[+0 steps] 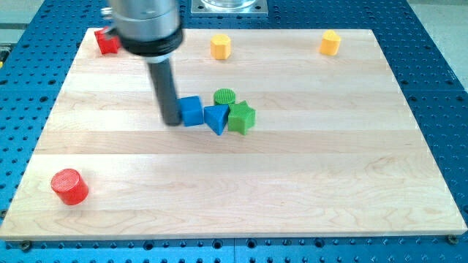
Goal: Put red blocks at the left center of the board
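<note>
My tip touches the view's left side of the blue cube; the red cylinder lies far toward the view's bottom-left of that cube.

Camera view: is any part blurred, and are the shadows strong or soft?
In the camera view, the arm's grey housing at the view's top looks blurred, and my tip, beside the blue cube, is blurred too; shadows under the red cylinder are soft, and the board shows no harsh glare.
</note>
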Robot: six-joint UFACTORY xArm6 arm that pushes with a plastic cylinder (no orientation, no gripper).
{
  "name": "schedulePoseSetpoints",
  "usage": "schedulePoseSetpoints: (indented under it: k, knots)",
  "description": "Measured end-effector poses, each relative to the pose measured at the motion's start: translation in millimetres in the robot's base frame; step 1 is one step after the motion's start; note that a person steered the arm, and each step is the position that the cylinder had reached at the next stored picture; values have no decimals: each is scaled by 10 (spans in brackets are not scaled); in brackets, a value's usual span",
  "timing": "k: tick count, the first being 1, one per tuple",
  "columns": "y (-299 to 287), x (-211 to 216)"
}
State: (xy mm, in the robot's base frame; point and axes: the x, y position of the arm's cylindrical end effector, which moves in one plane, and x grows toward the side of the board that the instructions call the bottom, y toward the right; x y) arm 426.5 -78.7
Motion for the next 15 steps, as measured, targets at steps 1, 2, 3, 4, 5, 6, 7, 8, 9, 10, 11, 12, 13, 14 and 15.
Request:
schedulePoseSetpoints:
  k: [1,2,3,4,5,6,7,8,9,10,11,12,13,14,15]
  knots:
    - [-651,-141]
    - [-1662,-146]
    - [-1832,-162]
    - [-1922,-162]
    - [-1980,-162]
    - [-1981,-162]
    - [-1981,-162]
    - [-1992,-162]
    - [-2260,-110]
    - [-1842,-297]
    - [-995,-1082]
    - [-586,-2039]
    - [-697,-2344]
    - [-1180,-2355]
    - [-1646,-2274]
